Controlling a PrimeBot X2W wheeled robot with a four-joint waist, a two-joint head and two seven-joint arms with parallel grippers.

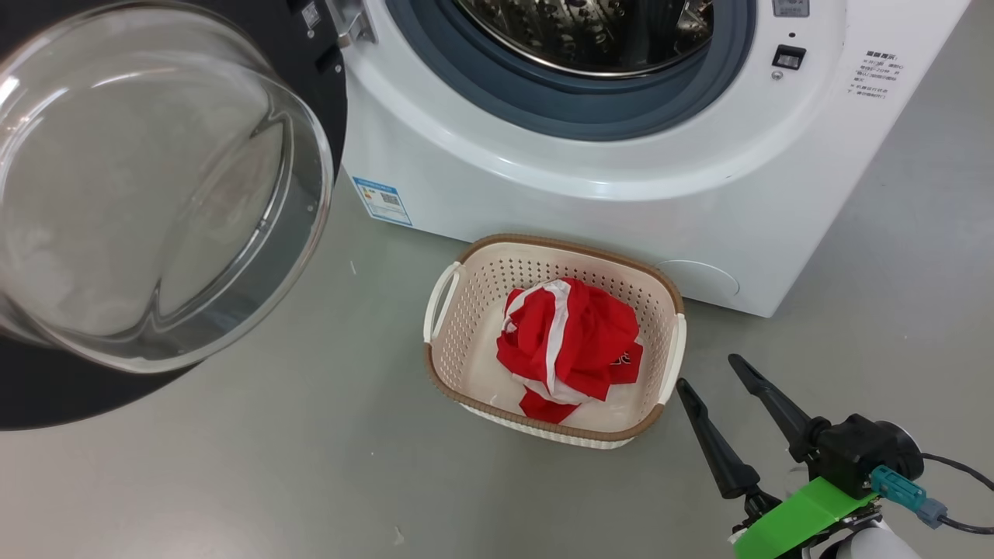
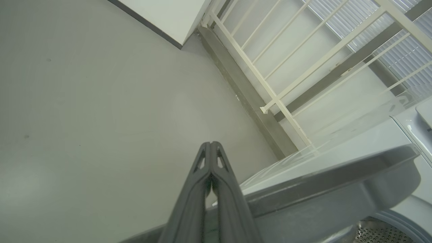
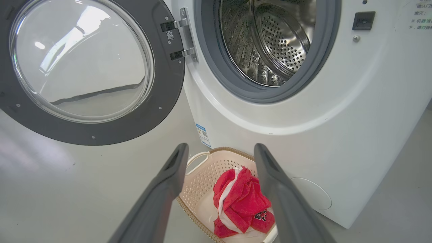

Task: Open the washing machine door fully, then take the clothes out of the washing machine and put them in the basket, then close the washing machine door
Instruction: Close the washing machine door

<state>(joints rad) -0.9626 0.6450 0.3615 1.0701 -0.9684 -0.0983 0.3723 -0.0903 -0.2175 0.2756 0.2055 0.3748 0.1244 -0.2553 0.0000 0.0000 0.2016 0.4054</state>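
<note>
Head view: clothes lie in the basket on the floor before the washing machine; right tool spread, empty, beside it. Left wrist view: left tool pressed together over the floor. Right wrist view: door hangs wide open.

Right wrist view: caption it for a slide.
Right gripper, jaws open, pointing at clothes in basket; washing machine door open.

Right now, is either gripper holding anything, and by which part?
Nothing is held. The right gripper is open and empty near the basket; the left gripper is shut on nothing.
</note>
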